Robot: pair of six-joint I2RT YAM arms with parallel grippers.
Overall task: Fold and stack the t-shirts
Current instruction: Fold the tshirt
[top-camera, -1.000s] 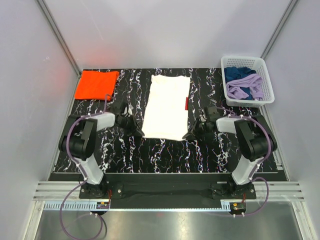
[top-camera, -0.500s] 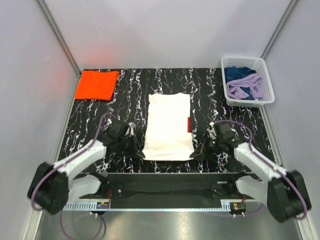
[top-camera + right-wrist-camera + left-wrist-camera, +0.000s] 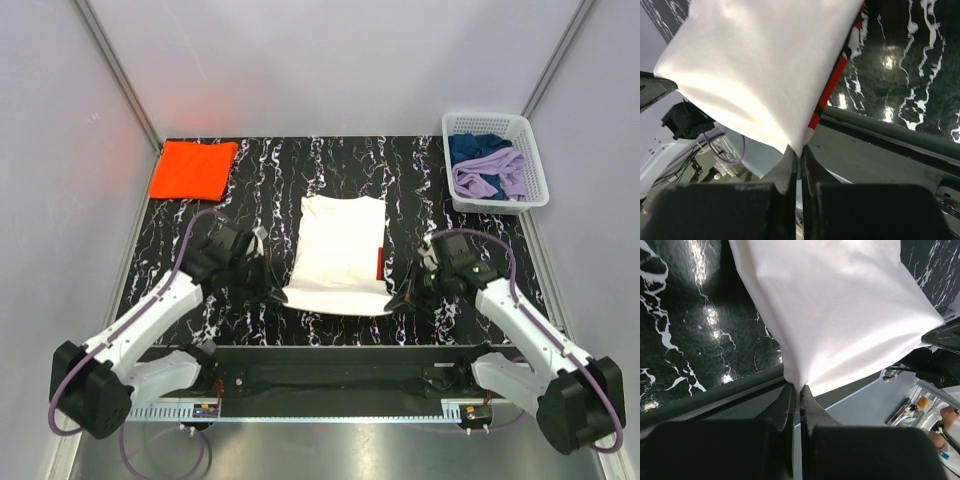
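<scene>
The white t-shirt (image 3: pixel 340 252) lies in a long folded strip down the middle of the black marbled table, a red edge showing at its right side. Its near end is lifted. My left gripper (image 3: pixel 281 296) is shut on the near left corner (image 3: pixel 796 381), and my right gripper (image 3: pixel 392 300) is shut on the near right corner (image 3: pixel 799 145), beside the red trim (image 3: pixel 827 95). The orange t-shirt (image 3: pixel 193 169) lies folded flat at the far left corner, away from both grippers.
A white plastic basket (image 3: pixel 495 160) holding blue and lilac cloths stands at the far right corner. The table's front edge (image 3: pixel 330 346) runs just below the lifted shirt end. Grey walls close in both sides.
Both grippers have pulled the white shirt's near end toward the front edge and raised it. The arms have lifted, and the shirt's far end has slid nearer.
</scene>
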